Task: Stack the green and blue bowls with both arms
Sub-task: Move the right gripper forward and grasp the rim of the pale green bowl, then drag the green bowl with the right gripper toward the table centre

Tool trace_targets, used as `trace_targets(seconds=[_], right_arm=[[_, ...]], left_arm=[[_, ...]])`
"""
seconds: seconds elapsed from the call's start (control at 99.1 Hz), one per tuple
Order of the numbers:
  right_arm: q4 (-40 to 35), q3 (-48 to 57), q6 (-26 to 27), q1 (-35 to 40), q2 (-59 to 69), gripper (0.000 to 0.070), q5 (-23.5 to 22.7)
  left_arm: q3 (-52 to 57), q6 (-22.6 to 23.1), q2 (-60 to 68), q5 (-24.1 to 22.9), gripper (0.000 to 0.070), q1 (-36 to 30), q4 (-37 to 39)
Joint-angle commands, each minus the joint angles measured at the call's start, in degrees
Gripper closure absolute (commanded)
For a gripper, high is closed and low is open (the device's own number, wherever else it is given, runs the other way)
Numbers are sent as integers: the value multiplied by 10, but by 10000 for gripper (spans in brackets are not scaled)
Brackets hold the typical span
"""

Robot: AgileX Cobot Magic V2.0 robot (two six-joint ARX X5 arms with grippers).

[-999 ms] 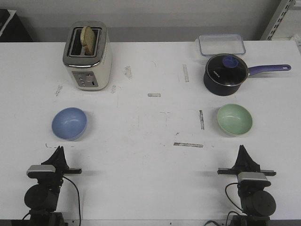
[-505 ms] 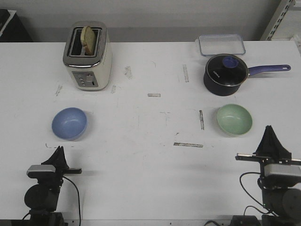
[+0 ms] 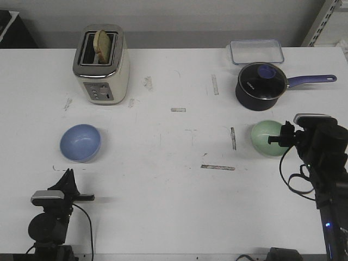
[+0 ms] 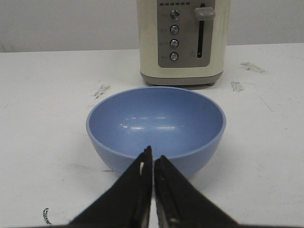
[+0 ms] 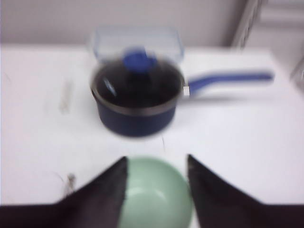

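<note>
The periwinkle blue bowl sits upright on the white table at the left; it also shows in the left wrist view. My left gripper rests shut and empty just short of it, fingertips close to its near wall. The pale mint green bowl sits at the right, below the saucepan. My right gripper is raised over its right side, open, with the green bowl between the spread fingers in the blurred right wrist view. I cannot tell whether the fingers touch it.
A cream toaster with a bread slice stands at the back left. A dark saucepan with a purple handle stands just behind the green bowl, a clear plastic container behind it. Tape marks dot the table's middle.
My right arm has risen from its rest at the front right edge and swung forward over the green bowl, with its fingers now spread. The left arm and both bowls have not moved.
</note>
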Motion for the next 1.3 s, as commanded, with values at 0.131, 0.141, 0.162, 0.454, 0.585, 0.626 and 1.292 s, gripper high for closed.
trace_targets(seconds=[0.131,0.141,0.162,0.454,0.585,0.626,1.292], right_arm=[[-32,11,-43,-65,91,262,-74],[-33,11,-45,-69,96,262,-77],[-36,11,-51,-75,104,262,-83],[-30,11,-99,-112,234,264,-83],[-26,11,-99,-112,280,301,-84],[-24,11,-99,-111,290,338,-84],[-11,59,-40,-77,236,696,-130]], left_arm=[[-12,-1,-1,-2,698,1,5],[-12,-1,-1,-2,698,1,5],[-12,-1,-1,-2,698,1,5],[-12,-1,-1,-2,698,1,5],[-12,-1,-1,-2,698,1,5],[-12,-1,-1,-2,698,1,5],[-12,-1,-1,-2,698,1,5]])
